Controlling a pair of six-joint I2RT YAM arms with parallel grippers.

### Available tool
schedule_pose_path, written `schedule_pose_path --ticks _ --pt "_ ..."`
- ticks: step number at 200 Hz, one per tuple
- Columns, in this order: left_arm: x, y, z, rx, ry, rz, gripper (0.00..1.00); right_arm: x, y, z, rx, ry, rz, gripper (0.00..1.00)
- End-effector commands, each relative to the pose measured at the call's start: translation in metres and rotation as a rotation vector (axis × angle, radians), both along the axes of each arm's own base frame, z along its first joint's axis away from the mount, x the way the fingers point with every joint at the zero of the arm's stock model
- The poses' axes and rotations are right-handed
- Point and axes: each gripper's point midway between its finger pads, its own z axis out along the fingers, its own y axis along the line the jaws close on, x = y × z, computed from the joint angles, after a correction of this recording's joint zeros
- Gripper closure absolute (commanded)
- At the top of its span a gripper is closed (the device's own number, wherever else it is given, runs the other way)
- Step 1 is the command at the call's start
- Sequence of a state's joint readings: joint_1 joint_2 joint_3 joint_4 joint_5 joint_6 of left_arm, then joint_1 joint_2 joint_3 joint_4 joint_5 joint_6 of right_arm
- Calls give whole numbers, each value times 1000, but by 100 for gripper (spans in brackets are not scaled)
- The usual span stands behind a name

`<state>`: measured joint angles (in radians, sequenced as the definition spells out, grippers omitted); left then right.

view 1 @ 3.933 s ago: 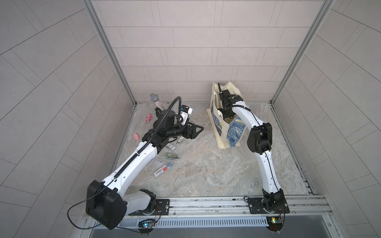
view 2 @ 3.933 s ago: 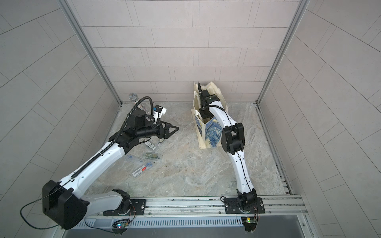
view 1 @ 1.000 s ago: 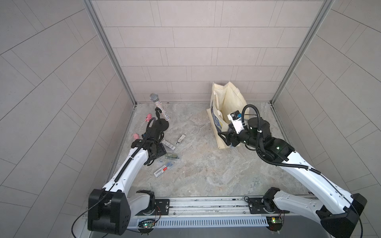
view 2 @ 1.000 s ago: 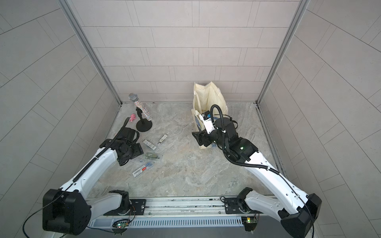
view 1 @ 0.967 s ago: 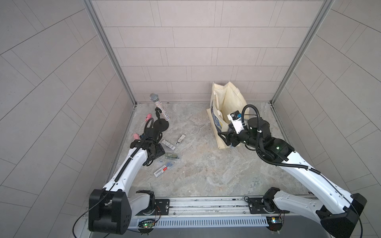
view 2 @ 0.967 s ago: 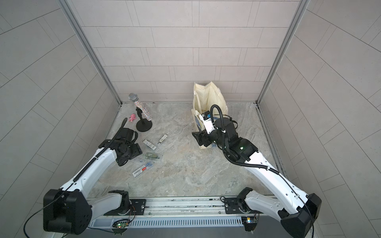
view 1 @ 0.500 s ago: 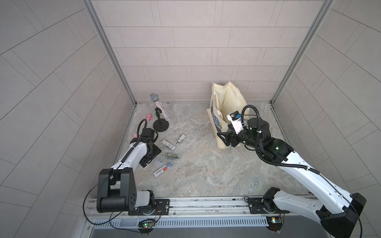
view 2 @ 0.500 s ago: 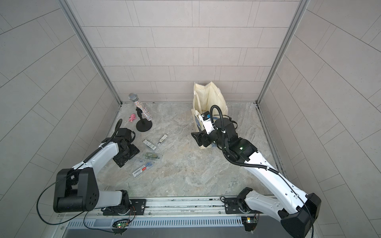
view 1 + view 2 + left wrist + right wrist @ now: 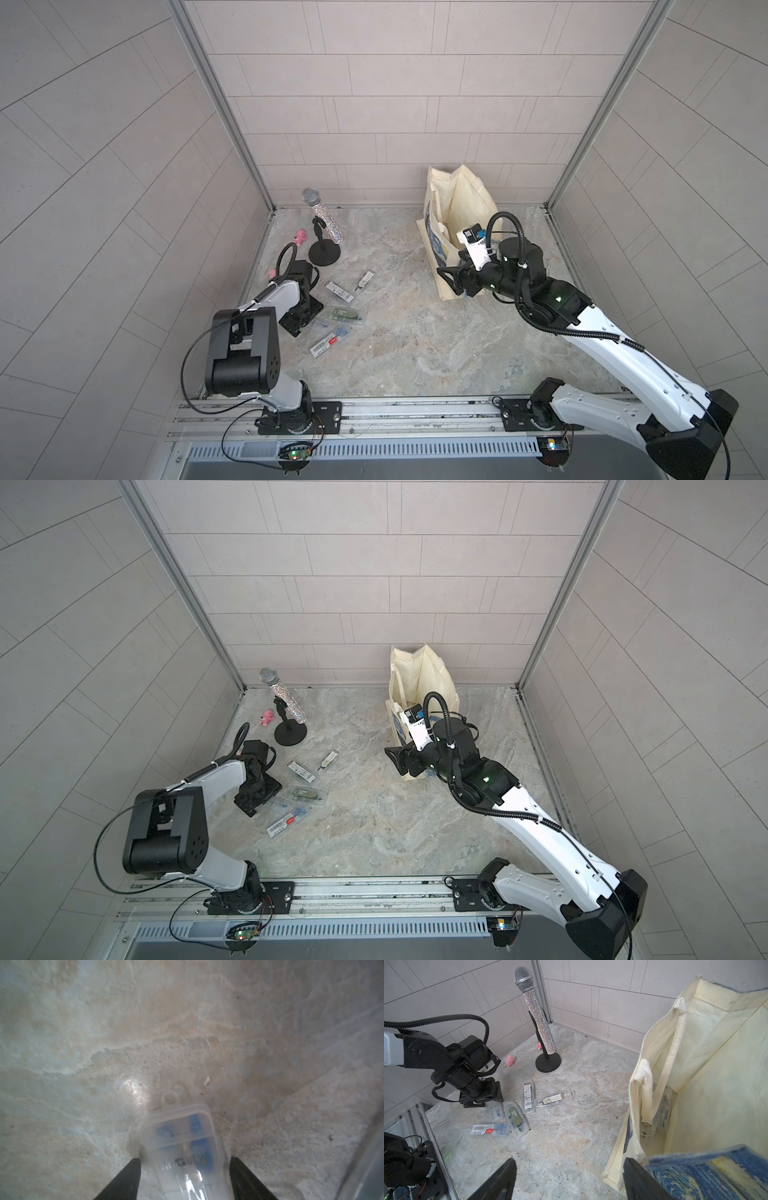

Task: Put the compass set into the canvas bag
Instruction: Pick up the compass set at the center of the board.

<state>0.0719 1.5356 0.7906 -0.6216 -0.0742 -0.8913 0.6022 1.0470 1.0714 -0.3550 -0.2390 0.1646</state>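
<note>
1. Five clear plastic compass set cases (image 9: 517,1119) lie near the table's (image 9: 415,332) left edge; more sit inside the one tall cream canvas bag (image 9: 461,203), blue-printed, open by the far edge
2. Left gripper (image 9: 184,1159): jaws spread astride one blue-filled case (image 9: 178,1126); right gripper (image 9: 569,1164): jaws spread, empty, beside the bag
3. One rhinestone microphone on black stand (image 9: 326,222) and two pink toys (image 9: 300,237) near the far left corner

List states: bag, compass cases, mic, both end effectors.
canvas bag: upright, mouth open.
cases in bag: lying inside.
clear compass case: flat on tabletop, closed, between left jaws.
other four cases: flat on tabletop.
left end effector: astride that case; grip unclear.
right end effector: open, empty, at bag's corner.
microphone: tilted in its stand.
</note>
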Motion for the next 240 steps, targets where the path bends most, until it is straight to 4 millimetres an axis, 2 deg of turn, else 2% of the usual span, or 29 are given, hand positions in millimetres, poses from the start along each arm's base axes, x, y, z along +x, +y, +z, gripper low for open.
schedule_pose_path --ticks 1,13,42,79,121,173,240 --pt "-7 5 -11 20 19 27 29 -3 2 4 8 -22 19 18" --pt "-6 6 -13 23 11 23 30 -4 2 3 10 -22 22 18" --pt "-5 3 -13 8 -13 21 42 -4 4 4 18 -21 31 18" --pt "-7 4 -5 14 -48 49 53 -4 4 5 21 -23 31 18" --pt "4 -3 7 -26 -104 18 63 -2 10 3 34 -9 48 18" --pt "20 -11 28 -74 -211 4 69 2 19 -1 42 21 66 19" --pt "31 -28 66 -157 -345 -59 70 3 26 -12 36 68 78 19"
